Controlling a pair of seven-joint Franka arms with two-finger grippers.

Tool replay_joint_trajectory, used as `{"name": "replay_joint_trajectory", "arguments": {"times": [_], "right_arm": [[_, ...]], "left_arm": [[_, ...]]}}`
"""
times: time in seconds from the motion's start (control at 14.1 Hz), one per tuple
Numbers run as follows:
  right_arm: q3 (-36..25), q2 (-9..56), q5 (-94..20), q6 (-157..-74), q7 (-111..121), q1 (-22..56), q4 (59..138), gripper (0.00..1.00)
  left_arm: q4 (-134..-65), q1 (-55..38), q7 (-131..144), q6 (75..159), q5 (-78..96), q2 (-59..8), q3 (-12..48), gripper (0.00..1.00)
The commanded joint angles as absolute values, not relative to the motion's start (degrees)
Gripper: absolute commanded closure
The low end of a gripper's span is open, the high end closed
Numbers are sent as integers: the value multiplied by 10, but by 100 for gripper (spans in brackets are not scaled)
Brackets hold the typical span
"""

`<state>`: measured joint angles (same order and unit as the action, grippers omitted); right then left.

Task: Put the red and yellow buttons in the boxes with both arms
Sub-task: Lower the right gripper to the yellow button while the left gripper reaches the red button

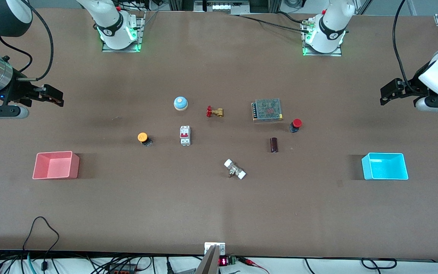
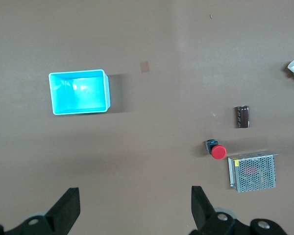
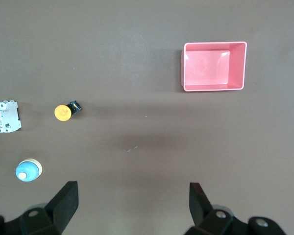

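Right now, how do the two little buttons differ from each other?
The red button has a red cap; the yellow button has an orange-yellow one. The red button lies toward the left arm's end of the table, beside the metal mesh box; the yellow button lies toward the right arm's end, beside the white breaker. The yellow button sits slightly nearer the front camera. Both have round caps on dark bodies, and neither is in a bin.

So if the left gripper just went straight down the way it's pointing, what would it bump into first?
Probably just bare table. The left gripper is open and points down at brown tabletop, with the cyan box and red button off to either side. Depth is hard to judge.
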<state>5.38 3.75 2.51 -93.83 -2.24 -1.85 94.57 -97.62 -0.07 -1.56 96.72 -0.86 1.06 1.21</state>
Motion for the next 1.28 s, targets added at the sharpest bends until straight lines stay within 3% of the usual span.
{"name": "replay_joint_trajectory", "arguments": {"times": [0.0,0.43,0.71,0.99,1.21], "right_arm": [[48,35,18,-941,-15,-15,947,0],[48,38,23,-948,-14,-15,954,0],[57,79,22,-959,-19,-10,967,0],[81,88,19,-1108,-25,-5,1061,0],[102,104,23,-1149,-17,4,1085,0]], "left_arm": [[-958,-4,-25,954,4,3,8,0],[-959,-2,-25,954,4,4,8,0],[-958,-4,-24,954,4,4,8,0],[-959,-5,-20,952,4,2,8,0],[-960,-6,-18,942,4,0,8,0]]}}
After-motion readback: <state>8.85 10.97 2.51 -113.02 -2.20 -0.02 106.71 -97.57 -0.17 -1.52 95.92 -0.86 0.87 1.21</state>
